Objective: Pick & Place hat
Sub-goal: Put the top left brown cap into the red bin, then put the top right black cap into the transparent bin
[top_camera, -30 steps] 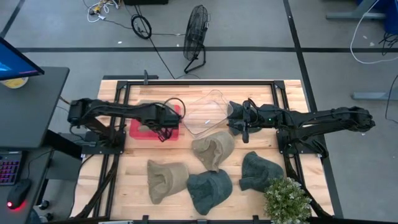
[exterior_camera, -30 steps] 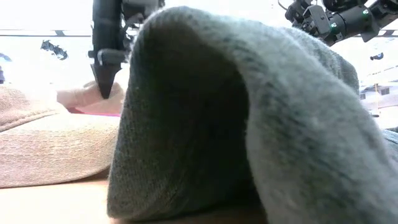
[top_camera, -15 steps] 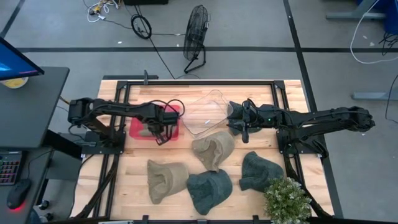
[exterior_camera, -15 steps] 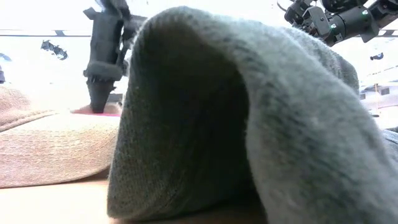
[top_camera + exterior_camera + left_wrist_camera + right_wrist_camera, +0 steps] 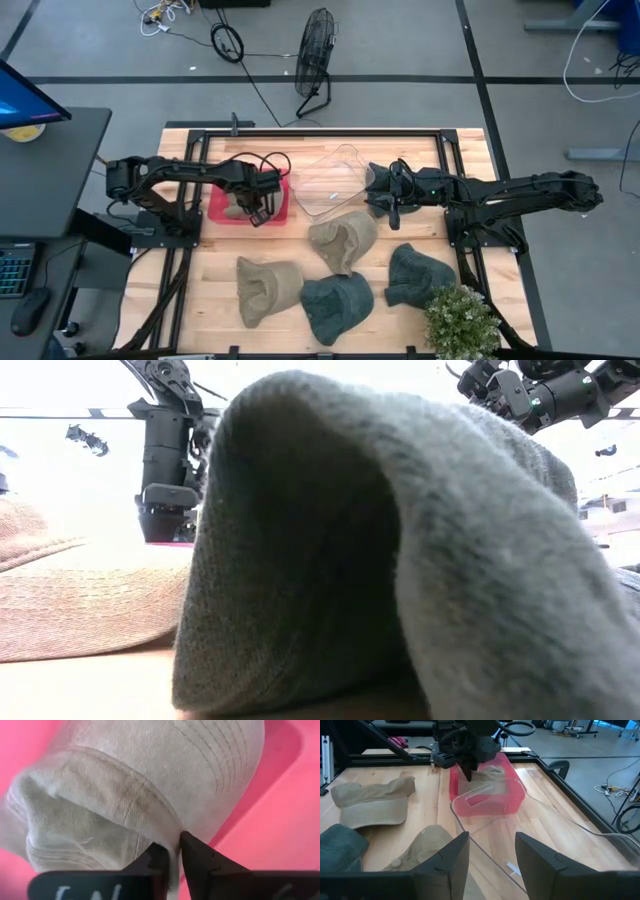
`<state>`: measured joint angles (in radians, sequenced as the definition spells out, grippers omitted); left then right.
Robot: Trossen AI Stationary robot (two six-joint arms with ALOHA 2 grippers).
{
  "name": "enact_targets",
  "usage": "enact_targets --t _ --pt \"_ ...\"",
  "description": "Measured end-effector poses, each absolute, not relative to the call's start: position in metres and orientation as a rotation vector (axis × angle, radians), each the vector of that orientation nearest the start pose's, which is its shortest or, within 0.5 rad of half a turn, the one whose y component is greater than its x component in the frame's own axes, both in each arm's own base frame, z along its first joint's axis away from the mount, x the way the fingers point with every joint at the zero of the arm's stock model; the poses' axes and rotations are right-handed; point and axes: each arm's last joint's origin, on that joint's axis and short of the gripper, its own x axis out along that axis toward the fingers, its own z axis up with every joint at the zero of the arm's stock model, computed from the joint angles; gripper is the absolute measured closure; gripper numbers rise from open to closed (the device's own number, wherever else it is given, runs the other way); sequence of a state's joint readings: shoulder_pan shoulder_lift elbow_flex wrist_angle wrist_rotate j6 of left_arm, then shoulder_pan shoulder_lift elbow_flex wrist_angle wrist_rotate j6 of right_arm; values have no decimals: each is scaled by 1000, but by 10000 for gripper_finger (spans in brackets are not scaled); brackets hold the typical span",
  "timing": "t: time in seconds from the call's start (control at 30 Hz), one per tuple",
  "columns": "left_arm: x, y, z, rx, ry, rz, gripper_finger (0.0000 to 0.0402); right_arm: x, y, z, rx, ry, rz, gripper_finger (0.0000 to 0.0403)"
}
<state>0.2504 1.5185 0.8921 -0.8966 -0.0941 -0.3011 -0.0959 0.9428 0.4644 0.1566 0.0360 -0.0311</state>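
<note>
On the wooden table, the left gripper is pinching the beige hat directly ahead inside the pink bin, fingers nearly closed on its fabric.

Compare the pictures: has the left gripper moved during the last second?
Yes. In the low view the left gripper has moved down into the red bin. It grips the tan hat inside the red bin.

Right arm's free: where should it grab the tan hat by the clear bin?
Pinch the raised brim fold on the tan hat, coming straight down with the right gripper. It lies crumpled and open upward beside the clear bin, so that edge likely offers a thin ridge.
</note>
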Motion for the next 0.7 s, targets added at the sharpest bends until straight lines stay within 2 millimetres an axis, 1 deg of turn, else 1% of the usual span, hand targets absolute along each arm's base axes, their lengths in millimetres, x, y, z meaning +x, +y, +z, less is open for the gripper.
enact_targets --t 0.17,0.3,0.4,0.47,0.6,0.7 --pt "234 63 176 -353 1496 511 301 201 -20 227 -21 325 -126 239" --pt "230 61 183 -351 1512 511 262 201 -20 227 -22 325 -126 239" --pt "228 61 200 -358 1531 519 246 201 -20 227 -22 325 -126 239" --pt "227 61 215 -376 1510 535 242 201 -20 227 -22 325 -126 239" --pt "223 57 245 -361 1360 519 246 201 -21 227 13 322 -143 239" --pt "214 51 264 -349 1243 499 251 200 -22 227 19 321 -188 239"
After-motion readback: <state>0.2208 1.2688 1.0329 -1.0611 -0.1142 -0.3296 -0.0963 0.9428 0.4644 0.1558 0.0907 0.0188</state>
